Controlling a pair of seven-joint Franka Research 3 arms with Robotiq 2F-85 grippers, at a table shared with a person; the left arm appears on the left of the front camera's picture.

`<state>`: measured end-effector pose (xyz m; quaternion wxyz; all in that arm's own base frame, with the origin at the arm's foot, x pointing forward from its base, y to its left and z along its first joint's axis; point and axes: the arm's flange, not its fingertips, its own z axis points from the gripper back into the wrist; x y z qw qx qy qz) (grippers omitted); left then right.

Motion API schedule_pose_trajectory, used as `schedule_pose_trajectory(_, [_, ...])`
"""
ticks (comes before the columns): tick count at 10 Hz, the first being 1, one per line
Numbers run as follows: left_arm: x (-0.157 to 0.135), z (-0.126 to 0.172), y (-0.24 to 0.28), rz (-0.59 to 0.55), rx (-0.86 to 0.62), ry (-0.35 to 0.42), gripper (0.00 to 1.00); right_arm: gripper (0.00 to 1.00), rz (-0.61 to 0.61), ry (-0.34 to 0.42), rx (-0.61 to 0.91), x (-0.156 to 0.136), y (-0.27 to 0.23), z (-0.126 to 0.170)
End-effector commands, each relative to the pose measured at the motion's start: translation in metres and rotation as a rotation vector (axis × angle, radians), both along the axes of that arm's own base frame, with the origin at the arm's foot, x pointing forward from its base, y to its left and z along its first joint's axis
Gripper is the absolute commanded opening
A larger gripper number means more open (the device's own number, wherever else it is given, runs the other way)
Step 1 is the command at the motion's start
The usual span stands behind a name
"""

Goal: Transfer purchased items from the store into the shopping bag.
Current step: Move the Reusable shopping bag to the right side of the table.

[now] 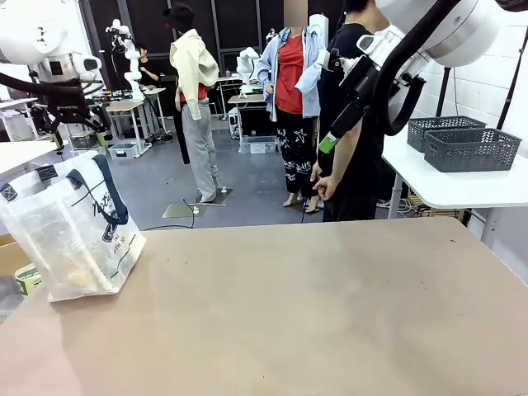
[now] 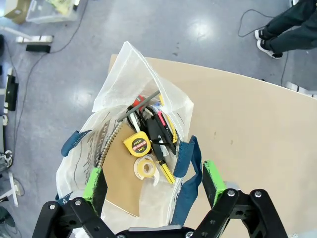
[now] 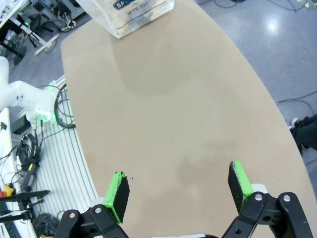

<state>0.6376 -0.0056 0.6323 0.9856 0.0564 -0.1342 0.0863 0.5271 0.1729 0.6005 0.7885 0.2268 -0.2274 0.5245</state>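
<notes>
While the shopping bag (image 2: 133,163) stands at the bench's (image 1: 330,305) left edge, the left gripper (image 2: 153,186) hovers spread over its mouth, likely having dropped items; the right gripper (image 3: 178,191) hangs spread, empty.

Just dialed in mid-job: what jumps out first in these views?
The shopping bag stands at the table's left edge, its mouth open right under the open left gripper. Inside it lie a yellow tape measure, a roll of clear tape and a brown spiral notebook. The right gripper, also open, hangs over the bare tan table.
</notes>
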Motion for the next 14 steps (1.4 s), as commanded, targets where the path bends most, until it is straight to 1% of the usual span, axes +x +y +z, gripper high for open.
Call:
schedule_pose_trajectory(1, [0.002,-0.004,0.001,0.014,-0.005,0.005,1.00,1.00,-0.011,0.013,0.001,0.001,0.002,0.002])
schedule_pose_trajectory(6, [0.002,-0.006,0.000,0.002,0.000,0.009,1.00,1.00,-0.011,0.013,0.001,0.001,0.002,0.002])
schedule_pose_trajectory(7, [-0.002,-0.002,-0.004,-0.089,-0.058,0.000,1.00,1.00,-0.011,0.013,0.001,0.001,0.002,0.002])
schedule_pose_trajectory(8, [-0.007,0.001,-0.007,-0.159,-0.126,0.008,1.00,1.00,-0.011,0.013,0.001,0.001,0.002,0.002])
schedule_pose_trajectory(9, [-0.014,0.004,-0.010,-0.215,-0.181,0.018,1.00,1.00,-0.011,0.013,0.001,0.001,0.002,0.002])
schedule_pose_trajectory(10, [-0.019,0.008,-0.012,-0.267,-0.224,0.004,1.00,1.00,-0.011,0.013,0.001,0.001,0.002,0.002])
schedule_pose_trajectory(11, [-0.028,0.011,-0.011,-0.406,-0.302,0.020,1.00,1.00,-0.011,0.013,0.001,0.001,0.002,0.002])
schedule_pose_trajectory(12, [-0.035,0.002,-0.006,-0.545,-0.337,0.091,1.00,1.00,-0.011,0.013,0.001,0.001,0.002,0.002])
schedule_pose_trajectory(13, [-0.042,-0.004,-0.001,-0.629,-0.318,0.097,1.00,1.00,-0.011,0.013,0.001,0.001,0.002,0.002])
schedule_pose_trajectory(14, [-0.048,-0.005,0.004,-0.727,-0.361,0.007,1.00,1.00,-0.011,0.013,0.001,0.001,0.002,0.002])
